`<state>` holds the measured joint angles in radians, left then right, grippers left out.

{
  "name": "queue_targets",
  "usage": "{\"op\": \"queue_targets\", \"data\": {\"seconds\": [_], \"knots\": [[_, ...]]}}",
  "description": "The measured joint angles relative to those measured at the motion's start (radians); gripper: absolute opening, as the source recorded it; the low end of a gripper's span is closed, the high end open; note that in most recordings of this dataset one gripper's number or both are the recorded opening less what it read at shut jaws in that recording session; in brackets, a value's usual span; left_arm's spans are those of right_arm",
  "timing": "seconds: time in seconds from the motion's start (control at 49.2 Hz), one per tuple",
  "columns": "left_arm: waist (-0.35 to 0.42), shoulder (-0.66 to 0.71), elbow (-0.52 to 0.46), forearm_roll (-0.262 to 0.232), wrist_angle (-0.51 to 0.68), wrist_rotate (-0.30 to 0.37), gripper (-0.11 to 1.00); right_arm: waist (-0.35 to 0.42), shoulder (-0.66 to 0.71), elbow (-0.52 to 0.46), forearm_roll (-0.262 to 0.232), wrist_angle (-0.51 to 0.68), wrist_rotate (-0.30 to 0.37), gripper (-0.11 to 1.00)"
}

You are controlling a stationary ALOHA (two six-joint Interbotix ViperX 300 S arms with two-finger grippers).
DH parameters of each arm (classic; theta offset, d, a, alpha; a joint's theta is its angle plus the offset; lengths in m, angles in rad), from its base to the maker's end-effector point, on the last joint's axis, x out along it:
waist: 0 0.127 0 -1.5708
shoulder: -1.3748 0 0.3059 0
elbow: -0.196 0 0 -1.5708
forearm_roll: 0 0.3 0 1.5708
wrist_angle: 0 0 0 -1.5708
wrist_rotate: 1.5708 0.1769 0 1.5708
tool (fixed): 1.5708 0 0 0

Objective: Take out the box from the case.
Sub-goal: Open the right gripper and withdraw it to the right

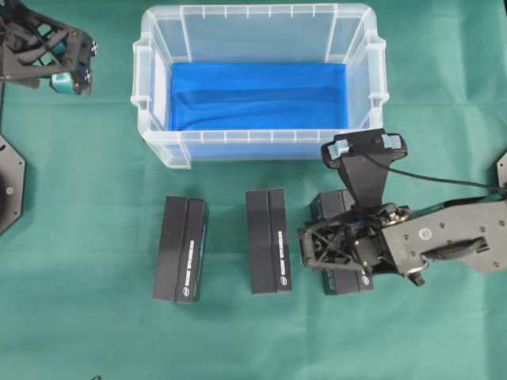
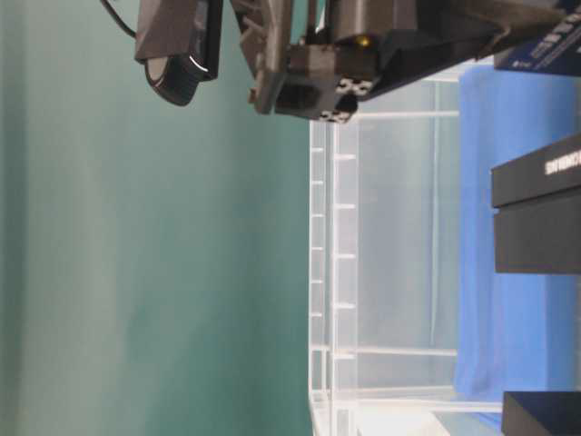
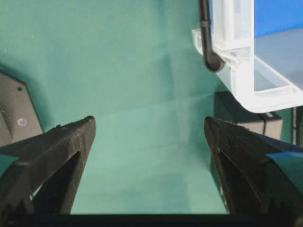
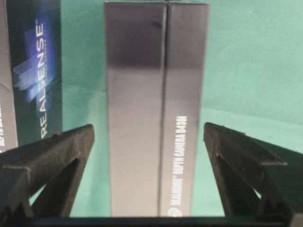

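Green cloth (image 1: pixel 95 332) below the case (image 1: pixel 158 150); right fingers (image 4: pixel 236 156) released, clear gaps flanking third box (image 4: pixel 156 109).

Three dark boxes stand in a row on the green cloth (image 1: pixel 79 301) below the case (image 1: pixel 255 146) at frame centre: left box (image 1: pixel 181 249), middle box (image 1: pixel 268 252), right box (image 1: pixel 342 277) under the right gripper (image 1: pixel 317 247). Narrow cloth lanes separate them; the case's blue floor lies bare.

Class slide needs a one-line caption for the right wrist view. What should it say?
Open right gripper straddling an upright black box on the green cloth, fingers clear of its sides.
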<state>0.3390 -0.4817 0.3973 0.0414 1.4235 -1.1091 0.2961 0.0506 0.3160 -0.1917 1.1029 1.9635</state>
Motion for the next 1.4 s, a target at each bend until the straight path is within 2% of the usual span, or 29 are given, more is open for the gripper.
{"op": "queue_targets", "data": {"seconds": [0.224, 0.488, 0.753, 0.997, 1.18, 1.404], "knots": [[0.0, 0.0, 0.0, 0.002, 0.0, -0.002, 0.98, 0.0, -0.025, 0.0, 0.0, 0.015, -0.002, 0.93], [0.0, 0.002, 0.002, 0.0, 0.0, -0.002, 0.98, 0.003, -0.104, 0.002, 0.0, 0.086, -0.011, 0.93], [0.0, 0.002, 0.0, 0.0, 0.0, -0.003, 0.98, 0.038, -0.241, 0.092, 0.005, 0.101, -0.002, 0.93], [0.0, 0.0, 0.0, 0.002, 0.0, -0.018, 0.98, 0.092, -0.373, 0.189, 0.034, 0.149, 0.043, 0.93], [0.0, 0.002, 0.0, 0.0, 0.0, -0.018, 0.98, 0.104, -0.425, 0.204, 0.034, 0.172, 0.049, 0.93], [0.0, 0.0, 0.0, 0.0, 0.0, -0.02, 0.98, 0.106, -0.426, 0.206, 0.034, 0.172, 0.048, 0.93]]}}
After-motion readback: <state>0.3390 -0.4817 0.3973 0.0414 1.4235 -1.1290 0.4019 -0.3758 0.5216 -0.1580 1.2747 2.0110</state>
